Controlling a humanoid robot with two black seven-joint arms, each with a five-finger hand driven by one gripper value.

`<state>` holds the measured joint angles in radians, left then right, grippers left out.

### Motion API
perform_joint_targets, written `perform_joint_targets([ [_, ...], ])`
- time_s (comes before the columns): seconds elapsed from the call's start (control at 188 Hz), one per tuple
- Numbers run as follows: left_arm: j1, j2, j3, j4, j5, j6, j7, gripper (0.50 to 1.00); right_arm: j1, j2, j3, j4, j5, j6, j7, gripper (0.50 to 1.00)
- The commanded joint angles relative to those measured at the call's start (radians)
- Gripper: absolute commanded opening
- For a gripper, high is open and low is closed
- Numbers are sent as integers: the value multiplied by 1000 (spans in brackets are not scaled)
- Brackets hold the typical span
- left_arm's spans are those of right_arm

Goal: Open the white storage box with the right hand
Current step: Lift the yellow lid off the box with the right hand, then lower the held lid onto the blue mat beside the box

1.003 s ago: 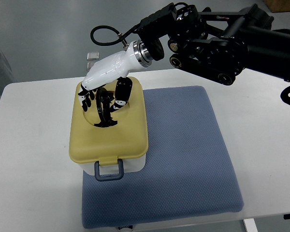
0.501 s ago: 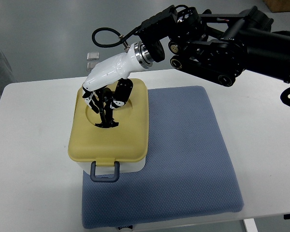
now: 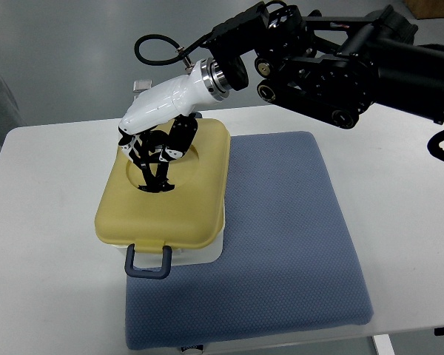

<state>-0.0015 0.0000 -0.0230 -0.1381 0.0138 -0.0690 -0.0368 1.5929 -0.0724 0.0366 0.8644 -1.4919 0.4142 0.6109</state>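
Beneath the right hand [image 3: 154,151], fingers curled gripping its handle, sits the yellow lid [image 3: 181,214]

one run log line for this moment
arm: right | right hand: gripping lid handle | lid: lifting, tilted | white storage box: on blue mat

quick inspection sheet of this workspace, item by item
surface: white table with a blue mat on it
job's things: white storage box on the mat's left part; yellow lid tilted, front edge raised; grey latch hanging loose at the front
clutter: nothing seen
hands: right hand gripping the black handle in the lid's recess; left hand not in view
cables: black cable looping above the right wrist
surroundings: grey floor; small clear item beyond the table
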Motion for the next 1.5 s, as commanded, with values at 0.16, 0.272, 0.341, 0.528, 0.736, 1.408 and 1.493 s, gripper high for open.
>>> perform_joint_targets([
  [0.16, 0, 0, 0, 0, 0, 0, 0, 1000, -2, -89, 66, -16, 21, 9, 0, 500],
  [0.272, 0, 0, 0, 0, 0, 0, 0, 1000, -7, -122, 71, -44, 19, 0, 0, 500],
  [0.341, 0, 0, 0, 0, 0, 0, 0, 1000, -11, -144, 80, -70, 27, -3, 0, 500],
  [0.528, 0, 0, 0, 0, 0, 0, 0, 1000, -47, -222, 100, -165, 39, -12, 0, 500],
  [0.736, 0, 0, 0, 0, 0, 0, 0, 1000, -129, -333, 108, -192, 42, -37, 0, 500],
  [1.408, 0, 0, 0, 0, 0, 0, 0, 1000, -372, -376, 103, -229, 42, -155, 0, 500],
  [1.493, 0, 0, 0, 0, 0, 0, 0, 1000, -398, -366, 100, -229, 42, -164, 0, 500],
])
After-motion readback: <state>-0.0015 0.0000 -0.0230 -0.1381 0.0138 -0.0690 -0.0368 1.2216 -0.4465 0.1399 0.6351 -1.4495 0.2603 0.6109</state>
